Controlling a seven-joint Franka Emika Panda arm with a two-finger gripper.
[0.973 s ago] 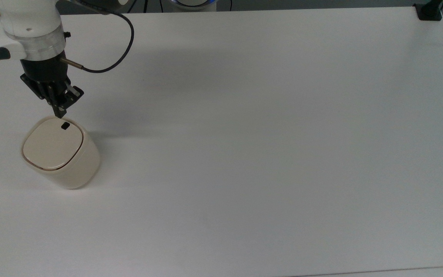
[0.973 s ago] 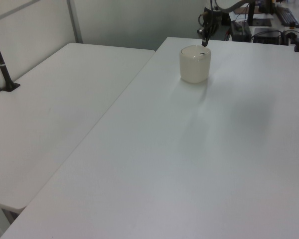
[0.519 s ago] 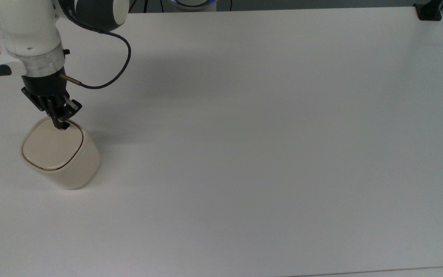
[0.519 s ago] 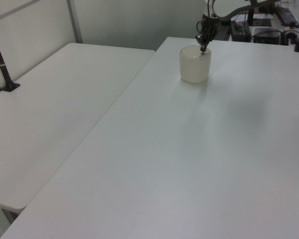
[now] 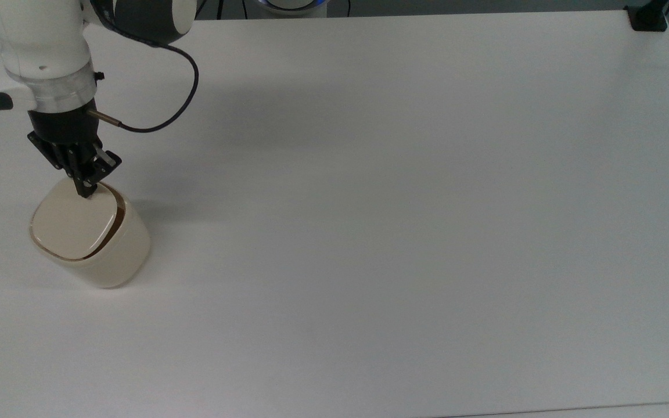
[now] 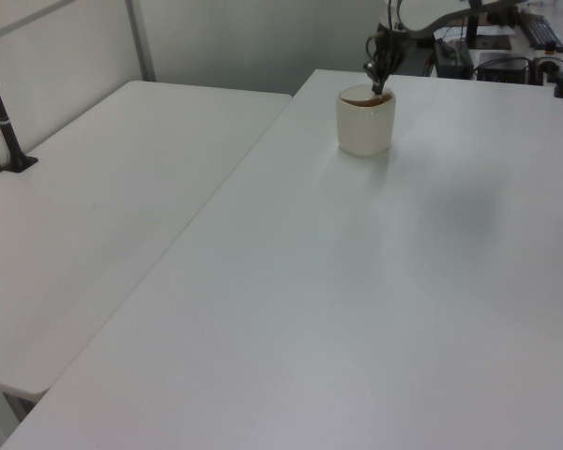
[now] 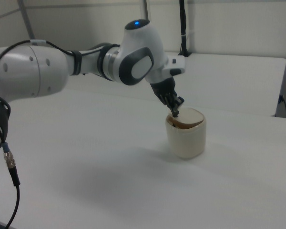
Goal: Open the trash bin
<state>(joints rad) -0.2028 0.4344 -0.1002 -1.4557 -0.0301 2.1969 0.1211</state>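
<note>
Item: trash bin (image 5: 93,241), cream, standing near the top view's left edge on the white table (image 5: 398,203); in the left view it sits at the far end of the table (image 6: 357,281). Lid (image 5: 76,223) now tilted, a dark gap showing along its rim on the top view's right side; the right view shows the same brown opening at the bin (image 7: 186,133) mouth. Item: gripper (image 5: 86,190), fingers drawn together with nothing between them, tip planted on the lid's near corner where the button lies beneath it. Risks you should watch: press further and the tip could jam into the opening or tip the light bin over, since nothing braces it; lift off at an angle and the fingers could snag the lid's edge and drag the bin along. Whether the lid is sprung or will drop back once released, you cannot tell from here. Change on record: a second ago the tip hovered short of the lid and the black button was exposed, lid flat and sealed; half a second ago the tip met the button; now the lid has popped ajar and the bin has nudged slightly
</note>
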